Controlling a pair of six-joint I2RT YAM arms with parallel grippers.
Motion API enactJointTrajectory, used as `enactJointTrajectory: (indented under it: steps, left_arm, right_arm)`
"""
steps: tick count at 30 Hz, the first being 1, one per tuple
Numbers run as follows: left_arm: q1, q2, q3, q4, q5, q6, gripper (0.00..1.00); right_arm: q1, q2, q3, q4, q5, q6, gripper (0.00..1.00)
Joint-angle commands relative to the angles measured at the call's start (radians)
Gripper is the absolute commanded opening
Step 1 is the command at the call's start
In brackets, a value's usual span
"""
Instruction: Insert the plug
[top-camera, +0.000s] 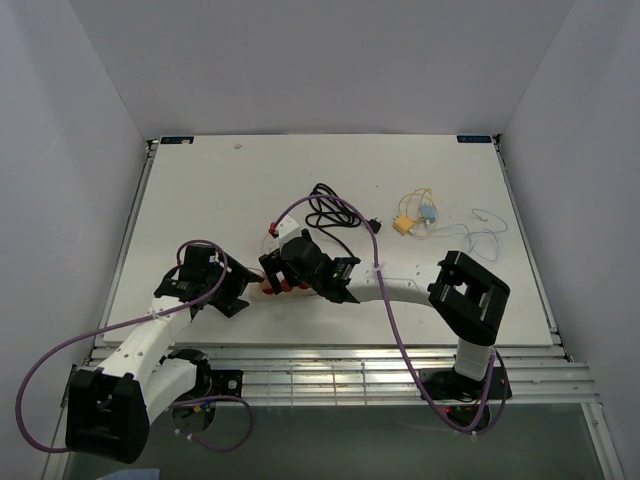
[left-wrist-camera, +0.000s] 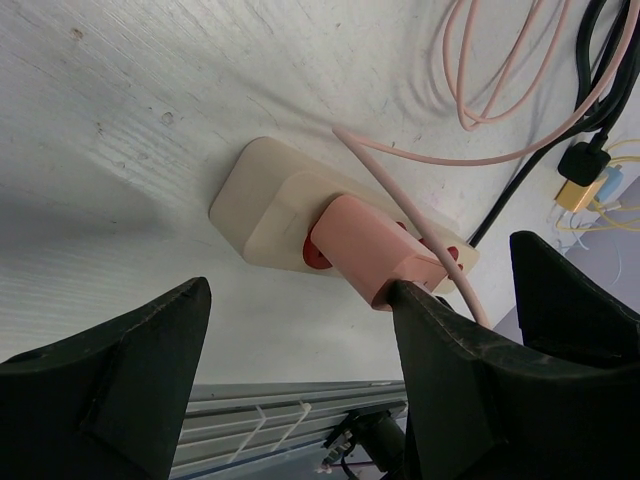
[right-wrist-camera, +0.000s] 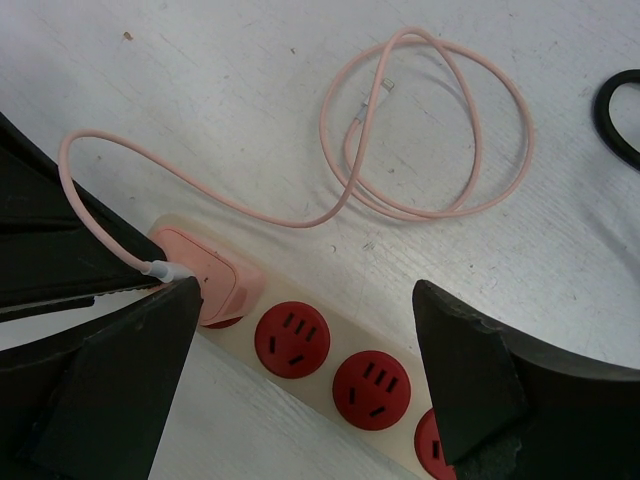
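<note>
A pink plug sits in the end red socket of a cream power strip. Its pink cable loops over the white table. My left gripper is open beside the strip's end, and its right finger touches the plug's back end. My right gripper is open above the strip, straddling the free red sockets, with the plug at its left finger. In the top view both grippers meet at the strip near the table's front middle.
A coiled black cable lies behind the strip. Small yellow and blue connectors with thin wires lie to the back right. A purple cable trails along the right arm. The metal rail marks the table's near edge.
</note>
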Motion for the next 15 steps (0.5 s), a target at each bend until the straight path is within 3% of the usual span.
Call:
enactJointTrajectory:
  steps: [1,15]
  left_arm:
    - [-0.010,0.084,-0.098,-0.183,-0.136,0.036,0.82]
    - [-0.016,-0.036,-0.064,-0.258,-0.085,0.021,0.87]
  right_arm:
    - [0.057,0.108,-0.044,-0.188,-0.095,0.002,0.94]
    - [0.074,0.024,-0.167,-0.062,-0.150,-0.053,0.95]
